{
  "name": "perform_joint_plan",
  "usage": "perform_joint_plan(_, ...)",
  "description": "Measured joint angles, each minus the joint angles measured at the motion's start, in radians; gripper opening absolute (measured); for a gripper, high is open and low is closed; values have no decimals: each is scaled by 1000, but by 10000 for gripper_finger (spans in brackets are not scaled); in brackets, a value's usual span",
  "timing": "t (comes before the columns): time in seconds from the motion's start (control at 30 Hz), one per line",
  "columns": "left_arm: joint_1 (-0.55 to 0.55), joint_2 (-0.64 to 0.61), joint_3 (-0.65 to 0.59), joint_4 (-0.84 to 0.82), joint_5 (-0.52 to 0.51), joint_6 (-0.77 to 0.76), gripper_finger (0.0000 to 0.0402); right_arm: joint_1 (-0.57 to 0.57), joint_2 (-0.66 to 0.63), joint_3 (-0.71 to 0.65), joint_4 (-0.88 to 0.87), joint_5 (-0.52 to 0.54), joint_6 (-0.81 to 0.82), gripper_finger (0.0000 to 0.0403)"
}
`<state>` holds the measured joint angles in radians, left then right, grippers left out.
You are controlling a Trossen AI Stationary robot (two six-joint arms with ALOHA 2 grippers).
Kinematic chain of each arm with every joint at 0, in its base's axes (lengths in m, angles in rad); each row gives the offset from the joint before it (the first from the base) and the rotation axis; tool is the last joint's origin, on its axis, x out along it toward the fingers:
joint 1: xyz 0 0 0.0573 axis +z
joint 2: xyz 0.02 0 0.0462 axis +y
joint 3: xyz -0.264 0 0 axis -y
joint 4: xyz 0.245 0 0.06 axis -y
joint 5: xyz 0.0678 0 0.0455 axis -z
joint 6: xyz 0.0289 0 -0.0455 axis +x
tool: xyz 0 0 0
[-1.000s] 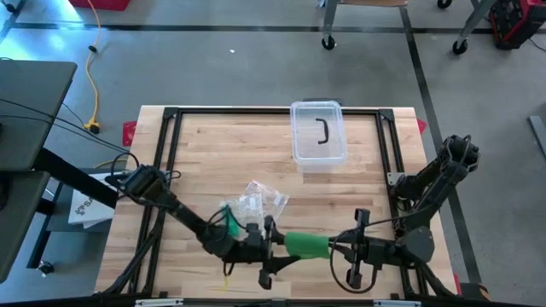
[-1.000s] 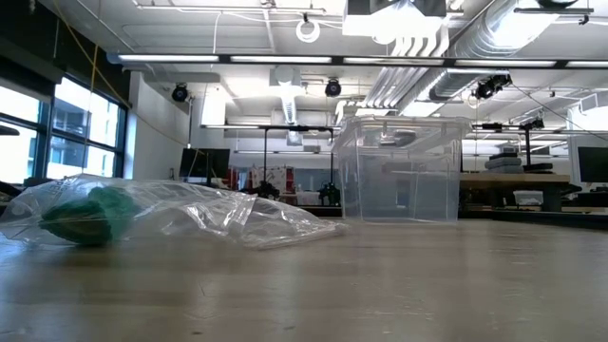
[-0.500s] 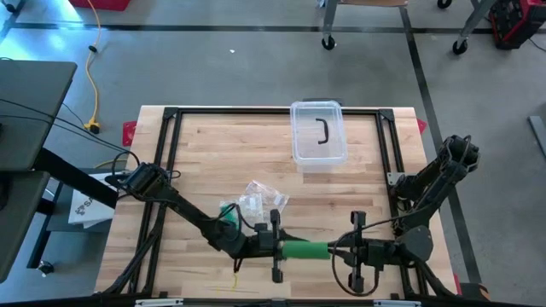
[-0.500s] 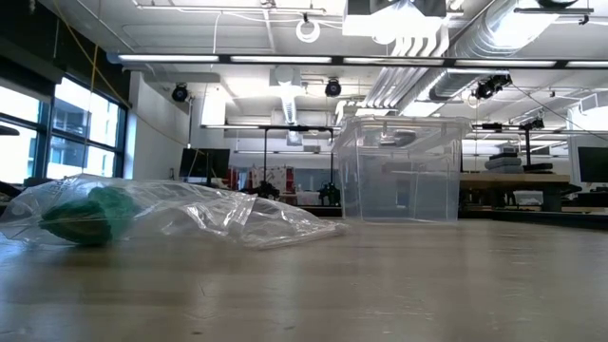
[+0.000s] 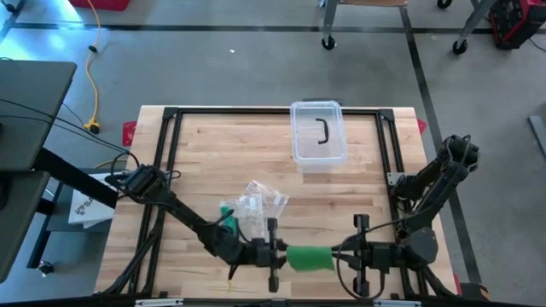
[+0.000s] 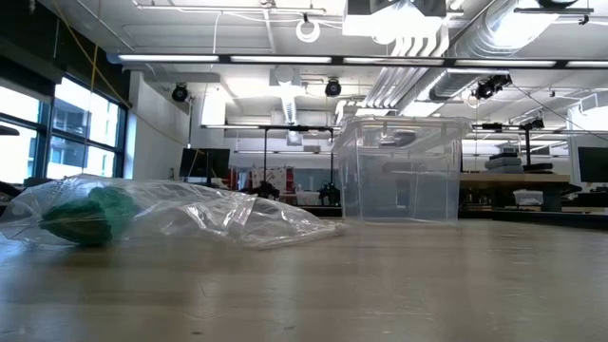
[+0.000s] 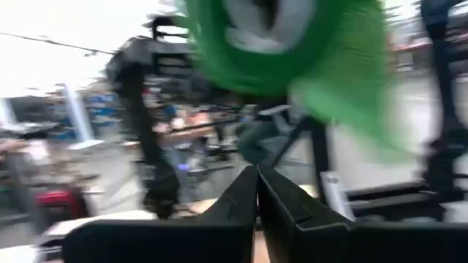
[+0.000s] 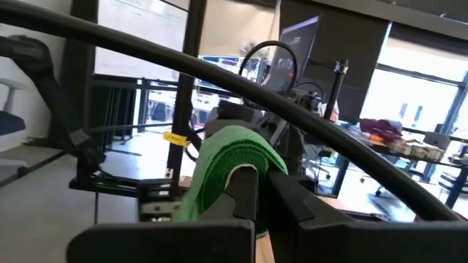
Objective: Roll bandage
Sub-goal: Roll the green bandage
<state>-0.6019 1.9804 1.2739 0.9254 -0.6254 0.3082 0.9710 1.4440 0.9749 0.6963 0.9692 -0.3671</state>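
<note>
Bandage (image 5: 310, 257) hangs between level, facing left pincer (image 5: 278, 254) and right pincer (image 5: 339, 256).

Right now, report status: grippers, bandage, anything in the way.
Left gripper shut, at the green bandage roll's left end. Right gripper shut on the green bandage roll, near table edge. Plastic bag just behind; clear bin far off.

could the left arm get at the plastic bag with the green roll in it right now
Probably not at once: the plastic bag lies close by with nothing between, but the left claw is shut beside the green bandage the right claw grips.
</note>
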Motion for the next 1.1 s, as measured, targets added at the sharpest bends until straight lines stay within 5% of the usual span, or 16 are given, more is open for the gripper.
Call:
perform_joint_plan(0.27,0,0,-1,-73,286,-271,115,0,0,0,-24,48,-8,0)
perform_joint_plan(0.57,13,0,-1,-38,275,-345,224,-2,0,0,-23,47,-8,0)
perform_joint_plan(0.73,7,0,-1,32,297,-359,231,-2,0,0,-23,47,-8,0)
perform_joint_plan(0.93,9,0,-1,128,194,-413,229,-2,0,0,-24,45,-8,0)
perform_joint_plan(1.1,21,0,-1,125,190,-462,183,-2,0,0,-26,45,-8,0)
